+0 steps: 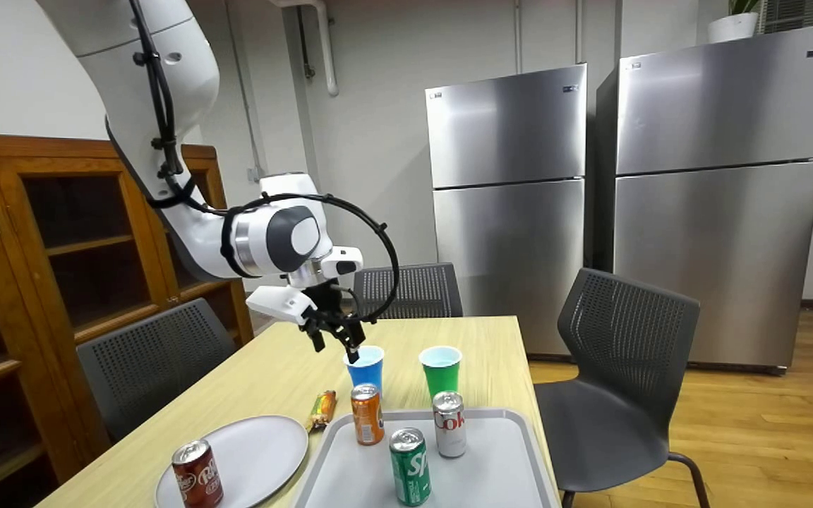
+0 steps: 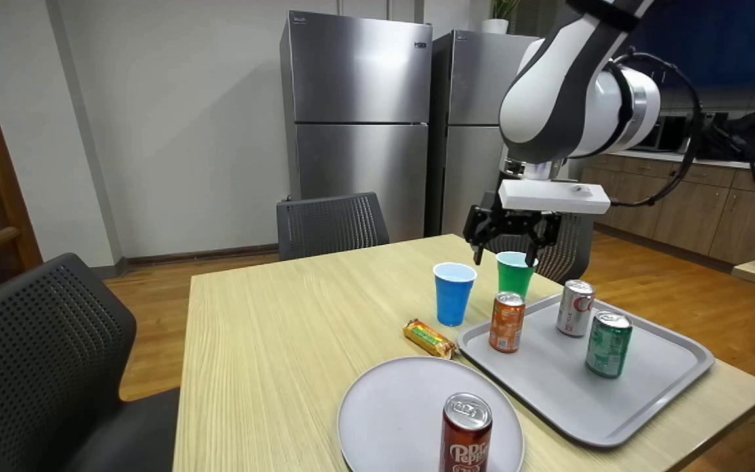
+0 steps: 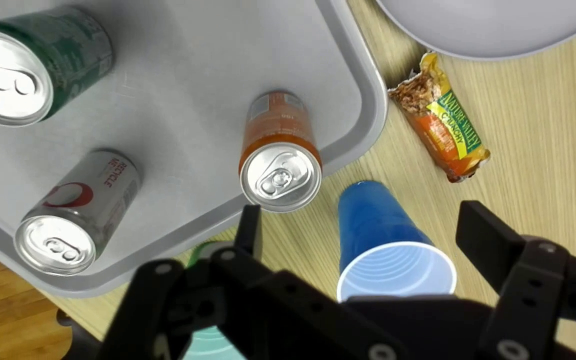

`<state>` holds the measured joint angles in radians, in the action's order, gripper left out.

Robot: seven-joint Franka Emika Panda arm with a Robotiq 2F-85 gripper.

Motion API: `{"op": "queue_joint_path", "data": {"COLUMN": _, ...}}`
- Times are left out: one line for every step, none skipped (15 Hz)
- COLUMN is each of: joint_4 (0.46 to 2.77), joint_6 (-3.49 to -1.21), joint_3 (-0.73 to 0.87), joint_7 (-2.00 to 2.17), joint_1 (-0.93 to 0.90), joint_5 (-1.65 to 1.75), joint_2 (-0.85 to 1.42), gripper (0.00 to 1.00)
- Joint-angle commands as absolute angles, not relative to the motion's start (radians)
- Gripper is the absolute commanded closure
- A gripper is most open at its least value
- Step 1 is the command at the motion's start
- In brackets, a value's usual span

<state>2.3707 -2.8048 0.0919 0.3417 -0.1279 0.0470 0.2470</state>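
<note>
My gripper (image 3: 360,216) stands open above the table, holding nothing. In the wrist view a blue cup (image 3: 375,225) with a white inside appears between the spread fingers, apart from both; the gripper body covers part of its rim. In an exterior view the gripper (image 2: 504,257) hangs close to the upright blue cup (image 2: 454,295) and green cup (image 2: 514,278). The left finger hides most of the green cup (image 3: 213,345) in the wrist view. Close to that finger in the picture is an orange can (image 3: 280,175), upright on the grey tray (image 3: 183,100).
A silver can (image 3: 80,210) and a green can (image 3: 33,70) also stand on the tray. A granola bar wrapper (image 3: 443,120) lies between tray and plate (image 3: 498,25). On the plate is a dark red can (image 2: 466,439). Chairs (image 1: 618,381) surround the table.
</note>
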Motion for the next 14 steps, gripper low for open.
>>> {"op": "queue_joint_path", "data": {"joint_4": 2.456, "joint_6": -2.807, "joint_3": 0.107, "joint_7": 0.43, "joint_1": -0.175, "joint_5": 0.124, "joint_2": 0.162, "gripper": 0.0}}
{"op": "queue_joint_path", "data": {"joint_4": 2.472, "joint_6": -2.807, "joint_3": 0.105, "joint_7": 0.456, "joint_1": -0.185, "joint_5": 0.141, "joint_2": 0.147, "gripper": 0.0}}
{"op": "queue_joint_path", "data": {"joint_4": 2.485, "joint_6": -2.803, "joint_3": 0.102, "joint_7": 0.477, "joint_1": -0.193, "joint_5": 0.156, "joint_2": 0.133, "gripper": 0.0}}
{"op": "queue_joint_path", "data": {"joint_4": 2.499, "joint_6": -2.799, "joint_3": 0.101, "joint_7": 0.507, "joint_1": -0.205, "joint_5": 0.179, "joint_2": 0.12, "gripper": 0.0}}
{"op": "queue_joint_path", "data": {"joint_4": 2.512, "joint_6": -2.797, "joint_3": 0.097, "joint_7": 0.532, "joint_1": -0.213, "joint_5": 0.197, "joint_2": 0.108, "gripper": 0.0}}
{"op": "queue_joint_path", "data": {"joint_4": 2.527, "joint_6": -2.795, "joint_3": 0.091, "joint_7": 0.564, "joint_1": -0.222, "joint_5": 0.216, "joint_2": 0.093, "gripper": 0.0}}
{"op": "queue_joint_path", "data": {"joint_4": 2.54, "joint_6": -2.791, "joint_3": 0.086, "joint_7": 0.597, "joint_1": -0.231, "joint_5": 0.238, "joint_2": 0.081, "gripper": 0.0}}
{"op": "queue_joint_path", "data": {"joint_4": 2.552, "joint_6": -2.787, "joint_3": 0.081, "joint_7": 0.633, "joint_1": -0.24, "joint_5": 0.262, "joint_2": 0.07, "gripper": 0.0}}
{"op": "queue_joint_path", "data": {"joint_4": 2.561, "joint_6": -2.782, "joint_3": 0.072, "joint_7": 0.662, "joint_1": -0.244, "joint_5": 0.282, "joint_2": 0.059, "gripper": 0.0}}
{"op": "queue_joint_path", "data": {"joint_4": 2.574, "joint_6": -2.779, "joint_3": 0.063, "joint_7": 0.696, "joint_1": -0.248, "joint_5": 0.305, "joint_2": 0.049, "gripper": 0.0}}
{"op": "queue_joint_path", "data": {"joint_4": 2.588, "joint_6": -2.775, "joint_3": 0.052, "joint_7": 0.725, "joint_1": -0.248, "joint_5": 0.326, "joint_2": 0.035, "gripper": 0.0}}
{"op": "queue_joint_path", "data": {"joint_4": 2.601, "joint_6": -2.778, "joint_3": 0.038, "joint_7": 0.744, "joint_1": -0.246, "joint_5": 0.337, "joint_2": 0.026, "gripper": 0.0}}
{"op": "queue_joint_path", "data": {"joint_4": 2.609, "joint_6": -2.773, "joint_3": 0.023, "joint_7": 0.76, "joint_1": -0.243, "joint_5": 0.344, "joint_2": 0.019, "gripper": 0.0}}
{"op": "queue_joint_path", "data": {"joint_4": 2.617, "joint_6": -2.773, "joint_3": 0.008, "joint_7": 0.767, "joint_1": -0.24, "joint_5": 0.347, "joint_2": 0.015, "gripper": 0.0}}
